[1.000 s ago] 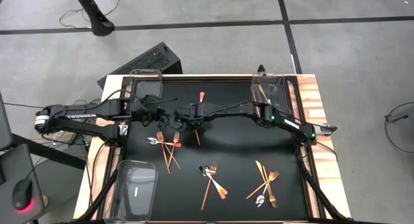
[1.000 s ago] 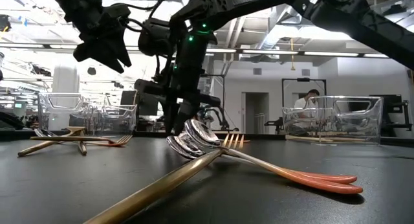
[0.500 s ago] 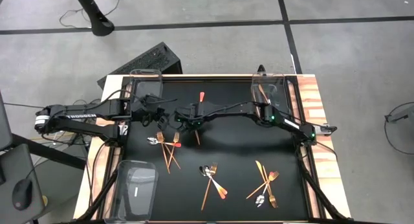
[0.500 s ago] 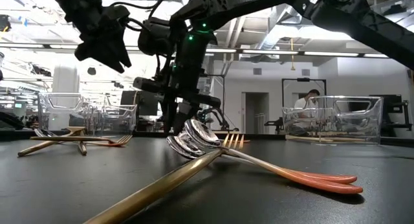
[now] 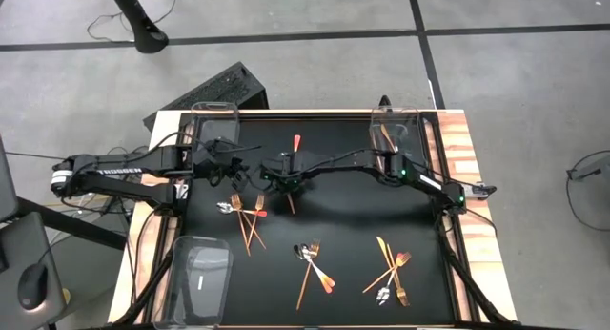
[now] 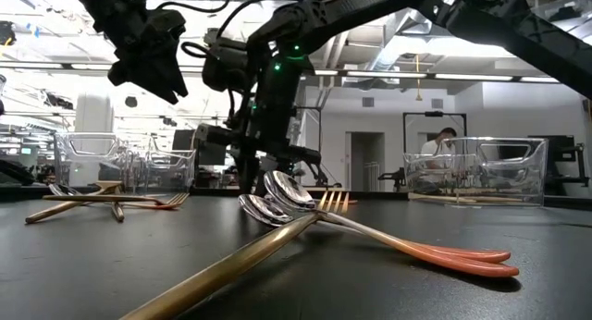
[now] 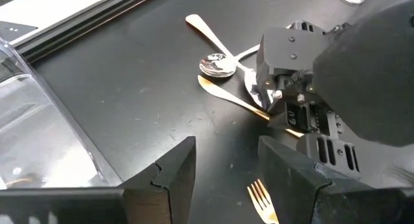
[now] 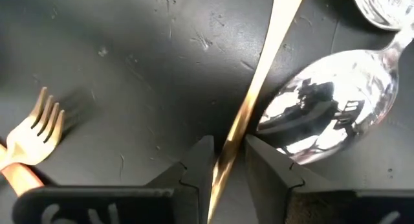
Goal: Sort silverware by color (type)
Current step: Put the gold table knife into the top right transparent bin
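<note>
Left gripper (image 5: 232,174) hovers above the table (image 5: 343,201) at centre-left, fingers (image 7: 169,175) apart, holding nothing. Right gripper (image 5: 288,183) is low at table centre, fingers (image 8: 197,164) narrowly apart straddling a slim gold knife (image 8: 251,101); whether they grip it I cannot tell. Knife lies flat, long axis running away from the right gripper. Thin, shiny, copper-gold. Beside it a mirror-bright silver spoon (image 8: 319,118), plus a gold fork (image 8: 37,134).

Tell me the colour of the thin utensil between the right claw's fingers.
Gold; the thin utensil shows best in the right wrist view.
</note>
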